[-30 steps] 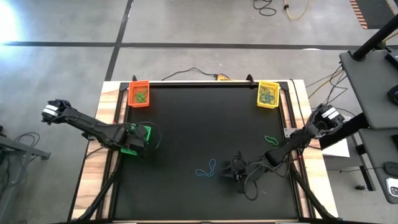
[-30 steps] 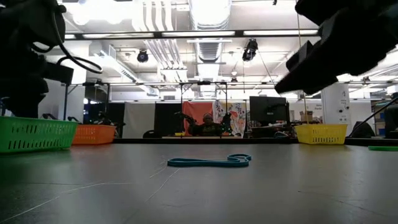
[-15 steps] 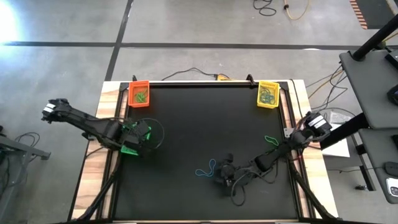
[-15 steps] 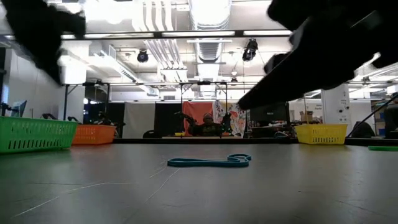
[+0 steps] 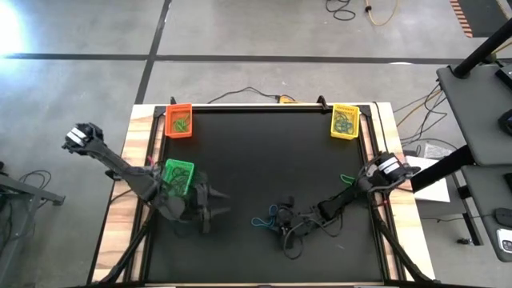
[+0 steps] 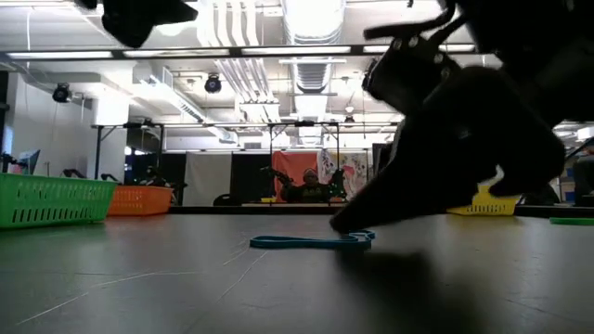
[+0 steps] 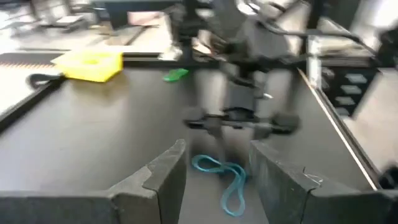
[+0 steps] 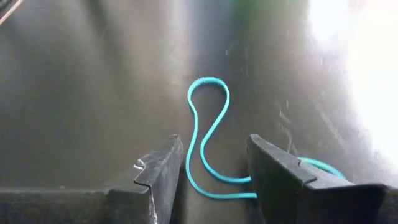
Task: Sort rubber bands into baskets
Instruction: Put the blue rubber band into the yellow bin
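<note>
3 baskets: orange [image 5: 178, 121], yellow [image 5: 345, 121], green [image 5: 177, 174]. Right end effector [image 5: 279, 221], unclenched, now straddles teal rubber band [image 8: 208, 144], nearer 9 o'clock than before. Left end effector [image 5: 214, 204] unclenched too.

Teal elastic rubber band [image 5: 265, 217] flat on black table, twisted loop. Small green band [image 5: 346, 178] lies near right edge. Orange mesh basket [image 5: 179, 122] and yellow mesh basket [image 5: 345, 122] hold bands at far corners; bright green mesh basket [image 5: 178, 171] sits at left.

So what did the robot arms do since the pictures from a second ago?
The right gripper slid left across the table and came down open over the blue rubber band. The left gripper swung away from the green basket, toward the middle. The band, the orange basket and yellow basket stayed put.
</note>
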Robot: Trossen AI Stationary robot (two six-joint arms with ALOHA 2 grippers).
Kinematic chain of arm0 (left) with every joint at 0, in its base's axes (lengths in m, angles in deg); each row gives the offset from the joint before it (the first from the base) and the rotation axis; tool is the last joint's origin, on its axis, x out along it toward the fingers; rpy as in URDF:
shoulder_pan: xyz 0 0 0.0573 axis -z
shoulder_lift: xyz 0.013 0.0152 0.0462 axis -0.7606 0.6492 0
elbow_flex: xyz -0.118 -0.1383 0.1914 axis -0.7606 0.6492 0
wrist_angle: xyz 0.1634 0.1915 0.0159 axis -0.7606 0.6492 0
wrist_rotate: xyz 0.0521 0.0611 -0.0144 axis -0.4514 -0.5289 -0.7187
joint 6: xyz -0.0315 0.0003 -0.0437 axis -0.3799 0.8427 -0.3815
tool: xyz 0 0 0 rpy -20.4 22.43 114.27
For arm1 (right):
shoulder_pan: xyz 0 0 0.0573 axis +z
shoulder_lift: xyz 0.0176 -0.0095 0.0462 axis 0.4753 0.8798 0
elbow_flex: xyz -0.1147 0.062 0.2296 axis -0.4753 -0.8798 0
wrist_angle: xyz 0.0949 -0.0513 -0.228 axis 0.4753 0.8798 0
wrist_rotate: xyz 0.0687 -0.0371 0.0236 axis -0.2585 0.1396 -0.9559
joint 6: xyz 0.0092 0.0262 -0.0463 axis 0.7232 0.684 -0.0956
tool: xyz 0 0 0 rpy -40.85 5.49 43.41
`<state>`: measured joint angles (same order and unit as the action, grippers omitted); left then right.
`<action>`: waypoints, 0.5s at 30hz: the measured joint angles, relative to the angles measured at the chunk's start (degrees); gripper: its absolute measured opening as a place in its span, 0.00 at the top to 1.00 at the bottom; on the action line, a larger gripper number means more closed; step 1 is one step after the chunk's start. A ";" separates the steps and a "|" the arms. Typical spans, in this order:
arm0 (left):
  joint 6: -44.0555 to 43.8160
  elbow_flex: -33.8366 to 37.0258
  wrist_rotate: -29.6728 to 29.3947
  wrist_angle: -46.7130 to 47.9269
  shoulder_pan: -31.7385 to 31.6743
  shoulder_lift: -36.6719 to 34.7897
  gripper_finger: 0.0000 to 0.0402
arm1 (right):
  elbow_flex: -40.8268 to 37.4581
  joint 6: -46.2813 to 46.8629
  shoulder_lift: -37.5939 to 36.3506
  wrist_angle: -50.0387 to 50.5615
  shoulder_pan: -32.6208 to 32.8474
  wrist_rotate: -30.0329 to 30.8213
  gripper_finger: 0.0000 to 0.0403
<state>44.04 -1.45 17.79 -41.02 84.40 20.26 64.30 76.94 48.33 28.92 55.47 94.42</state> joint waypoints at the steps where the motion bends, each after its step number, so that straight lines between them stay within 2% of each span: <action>1: 1.08 0.91 1.08 -2.55 0.22 1.27 0.60 | 0.34 0.30 0.77 -0.05 -0.01 -0.50 0.57; 4: 1.06 2.12 1.95 -6.28 0.34 4.61 0.60 | 1.36 -0.14 2.70 -0.37 -0.01 -0.82 0.55; 9: -1.44 1.73 1.98 -6.36 0.34 8.69 0.60 | 2.62 -3.09 4.65 -0.40 0.02 -0.35 0.55; 13: -1.45 0.34 1.55 -6.57 0.31 10.91 0.60 | 2.65 -5.05 5.41 -0.18 -0.15 -0.77 0.60; 15: -1.45 -0.06 -2.10 -8.24 0.32 12.52 0.60 | 2.79 -5.35 5.99 1.16 -0.43 -1.20 0.65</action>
<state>42.59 -1.51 15.69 -49.26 84.72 32.78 67.08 71.59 54.32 30.08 55.04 93.22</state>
